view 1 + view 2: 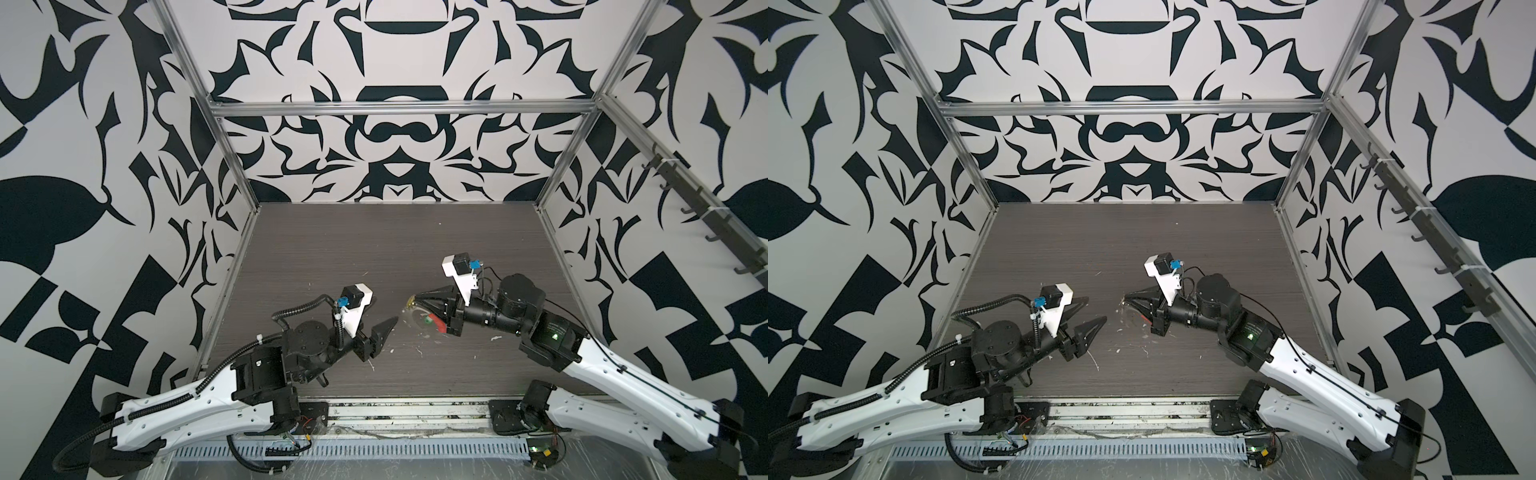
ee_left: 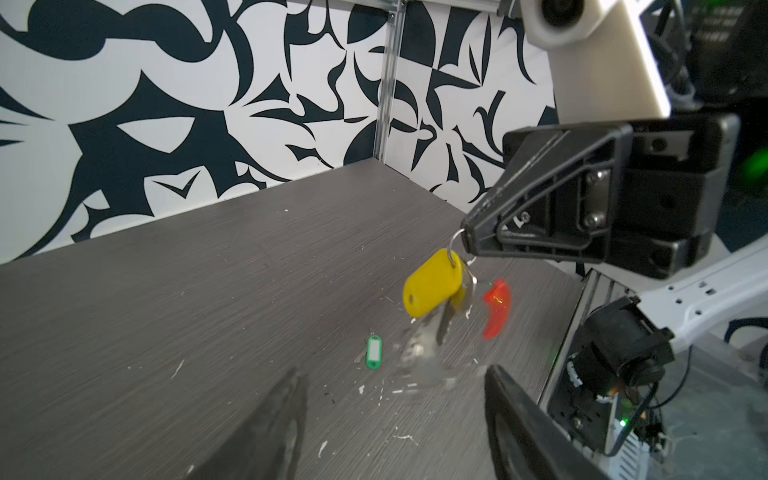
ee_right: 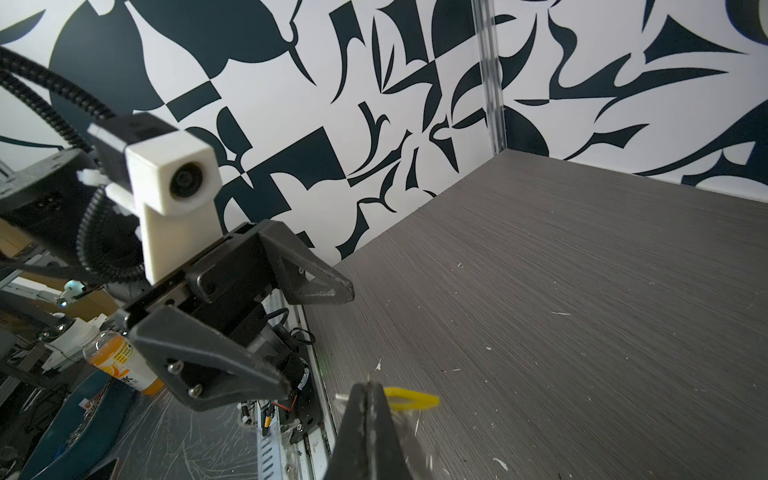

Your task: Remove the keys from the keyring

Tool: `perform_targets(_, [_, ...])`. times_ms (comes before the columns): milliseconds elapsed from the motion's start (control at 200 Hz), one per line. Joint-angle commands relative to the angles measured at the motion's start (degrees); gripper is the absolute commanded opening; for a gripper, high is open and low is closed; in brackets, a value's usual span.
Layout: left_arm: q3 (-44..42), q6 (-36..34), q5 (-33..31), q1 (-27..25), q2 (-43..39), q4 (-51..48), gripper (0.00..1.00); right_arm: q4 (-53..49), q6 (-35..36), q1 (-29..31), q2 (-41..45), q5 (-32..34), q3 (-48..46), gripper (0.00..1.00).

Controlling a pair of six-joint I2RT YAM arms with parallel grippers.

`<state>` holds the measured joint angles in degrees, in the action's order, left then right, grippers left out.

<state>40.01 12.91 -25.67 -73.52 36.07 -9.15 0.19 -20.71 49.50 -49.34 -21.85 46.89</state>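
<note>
- The right gripper (image 2: pixel 467 239) is clenched on a small metal ring (image 2: pixel 454 243), held up above the table (image 2: pixel 166 291).
- From that ring hangs the yellow tag (image 2: pixel 432 286), with a silvery key (image 2: pixel 444 326) behind it, blurred and clear of the tabletop.
- In the right wrist view only the edge of the yellow tag (image 3: pixel 411 401) shows, just past the right gripper's (image 3: pixel 368 388) pressed-together tips.
- The keyring's red sleeve (image 2: pixel 496 307) sits just beside the hanging key, heavily blurred. Whether it is lifted or resting on the table I cannot tell, and the thin wire loop is too smeared to trace.
- In a top view the red sleeve (image 1: pixel 437 324) lies under the right gripper (image 1: pixel 415 299).
- The green tag (image 2: pixel 374 352) lies flat on the table, apart from the yellow one. Its key cannot be made out.
- The left gripper (image 1: pixel 1096 308) hovers near, fingers spread and holding nothing, well short of the hanging key.
- An orange bottle (image 3: pixel 120 365) with a pale cap lies off the table edge. What is in it cannot be told.
</note>
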Motion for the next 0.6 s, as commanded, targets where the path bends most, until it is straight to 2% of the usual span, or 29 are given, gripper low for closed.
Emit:
perform_targets(0, [2.3, -1.5, 1.2, 0.0, 0.9, 1.7, 0.63, 2.9, -1.9, -0.2, 1.6, 2.5, 2.2, 0.00])
perform_targets(160, [4.9, -2.6, 0.7, -0.1, 4.9, 1.7, 0.53, 3.0, -4.9, -0.2, 1.9, 5.8, 1.6, 0.00])
perform_targets(345, [7.3, -4.6, 0.5, -0.1, 9.5, 2.8, 0.52, 2.0, -8.7, 0.3, 2.0, 11.3, 1.0, 0.00])
perform_targets(470, [7.2, -6.2, -0.8, 0.0, 10.8, 4.7, 0.32, 1.9, -10.7, 1.2, 2.1, 15.2, 0.2, 0.00])
perform_targets(595, [6.5, -7.6, 1.5, -0.1, 11.7, 7.6, 0.32, 2.3, -11.7, 2.5, 2.1, 17.5, -0.2, 0.00])
